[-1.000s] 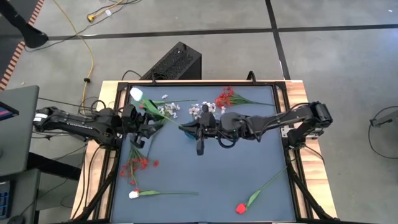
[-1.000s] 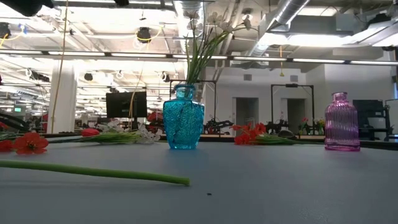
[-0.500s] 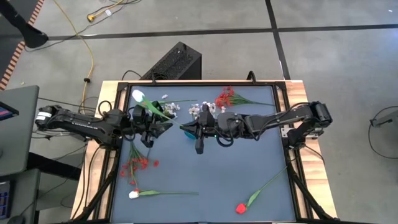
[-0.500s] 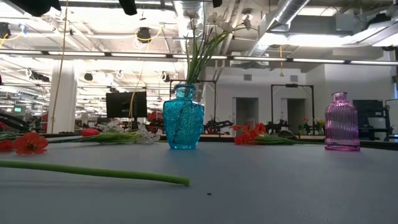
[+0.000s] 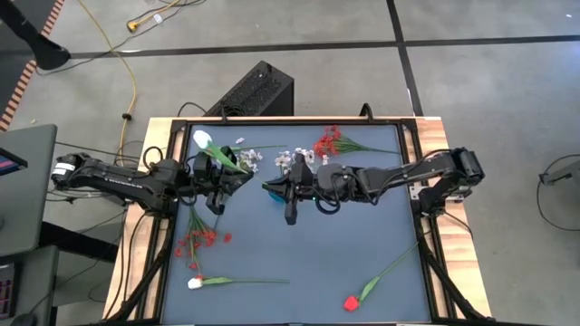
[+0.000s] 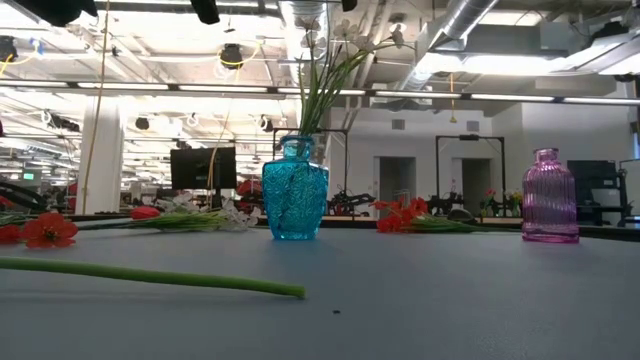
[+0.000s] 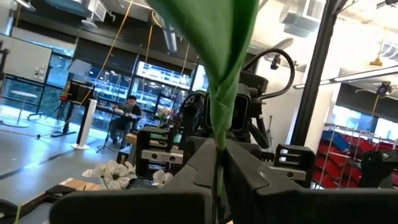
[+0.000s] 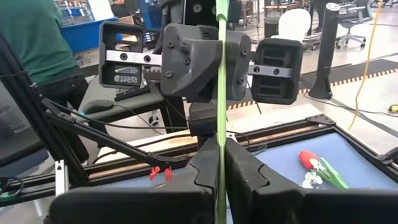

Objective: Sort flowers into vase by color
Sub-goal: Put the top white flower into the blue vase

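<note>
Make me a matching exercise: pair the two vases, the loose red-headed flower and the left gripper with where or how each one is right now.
Things:
1. blue vase
2. purple vase
3. red-headed flower
4. left gripper

States:
A. lies flat on the table, on the right arm's side
B. shut on a green stem
C. stands upright with no stems in it
D. stands upright holding white-headed stems

Pairs: 1-D, 2-C, 3-A, 4-B
</note>
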Robot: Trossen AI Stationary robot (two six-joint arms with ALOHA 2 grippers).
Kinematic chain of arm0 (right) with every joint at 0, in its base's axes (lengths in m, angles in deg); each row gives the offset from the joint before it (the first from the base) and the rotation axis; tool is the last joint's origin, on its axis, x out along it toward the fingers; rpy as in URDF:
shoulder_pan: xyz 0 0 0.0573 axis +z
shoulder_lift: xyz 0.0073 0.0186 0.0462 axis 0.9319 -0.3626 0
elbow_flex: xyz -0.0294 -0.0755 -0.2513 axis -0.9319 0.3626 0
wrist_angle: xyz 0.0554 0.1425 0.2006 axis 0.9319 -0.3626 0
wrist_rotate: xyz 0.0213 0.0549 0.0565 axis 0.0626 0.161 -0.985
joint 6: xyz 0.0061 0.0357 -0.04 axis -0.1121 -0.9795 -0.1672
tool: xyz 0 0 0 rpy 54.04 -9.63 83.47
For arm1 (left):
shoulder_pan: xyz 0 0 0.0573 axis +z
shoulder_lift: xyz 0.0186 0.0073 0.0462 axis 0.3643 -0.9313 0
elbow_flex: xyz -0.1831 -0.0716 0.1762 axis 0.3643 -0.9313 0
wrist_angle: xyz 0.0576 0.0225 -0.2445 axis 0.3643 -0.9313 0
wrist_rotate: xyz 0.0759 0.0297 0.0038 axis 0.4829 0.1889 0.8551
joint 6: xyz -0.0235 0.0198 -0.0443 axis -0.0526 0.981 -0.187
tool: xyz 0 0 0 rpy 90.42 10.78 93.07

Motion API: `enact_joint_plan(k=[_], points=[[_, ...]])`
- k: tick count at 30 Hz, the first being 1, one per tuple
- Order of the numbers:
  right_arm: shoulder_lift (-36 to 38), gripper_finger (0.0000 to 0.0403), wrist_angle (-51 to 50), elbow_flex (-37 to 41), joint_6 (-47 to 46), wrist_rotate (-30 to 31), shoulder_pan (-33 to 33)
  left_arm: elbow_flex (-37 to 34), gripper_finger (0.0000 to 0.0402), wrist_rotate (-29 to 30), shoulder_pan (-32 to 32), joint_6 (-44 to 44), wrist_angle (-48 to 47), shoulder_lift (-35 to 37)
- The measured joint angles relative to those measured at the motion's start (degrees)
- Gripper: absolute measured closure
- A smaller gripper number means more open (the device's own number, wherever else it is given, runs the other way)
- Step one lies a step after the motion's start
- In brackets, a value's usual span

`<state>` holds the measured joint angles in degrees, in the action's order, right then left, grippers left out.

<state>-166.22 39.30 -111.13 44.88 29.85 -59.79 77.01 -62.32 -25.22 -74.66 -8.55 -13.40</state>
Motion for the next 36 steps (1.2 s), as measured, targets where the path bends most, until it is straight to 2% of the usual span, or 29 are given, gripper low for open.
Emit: enact_joint_plan(k=[6,12,16,19,22,24,29,36], points=[[0.0,0.0311,0.04,0.0,0.12,-0.3,0.0,0.0,0.0401,-0.04,0.01,-0.46,-0.26,0.24],[0.45,0.0234,-1.34,0.0,0.17,-0.46,0.02,0.06,0.0401,0.17,0.04,-2.1,-2.2,1.22],[2.38,0.0183,-5.73,0.0,0.16,-0.64,0.03,0.35,0.0401,0.25,0.05,-2.53,-10.39,3.25],[4.51,0.0158,-9.99,0.0,0.12,-0.82,0.43,3.08,0.0401,1.01,0.51,-1.96,-23.87,5.88],[7.0,0.0152,-13.97,0.0,0.08,-1.04,1.13,8.29,0.0401,3.11,1.95,-1.25,-40.56,6.93],[8.65,0.0152,-16.1,0.0,0.08,-1.07,1.68,10.83,0.0401,4.4,3.14,-0.05,-47.77,6.67],[11.03,0.0157,-18.3,0.0,-0.06,-1.05,2.75,11.94,0.0401,4.04,6.37,3.96,-46.64,6.47],[11.76,0.0158,-18.57,0.0,-2.5,-1.05,3.64,11.82,0.0401,2.14,10.24,2.87,-45.81,6.24]])
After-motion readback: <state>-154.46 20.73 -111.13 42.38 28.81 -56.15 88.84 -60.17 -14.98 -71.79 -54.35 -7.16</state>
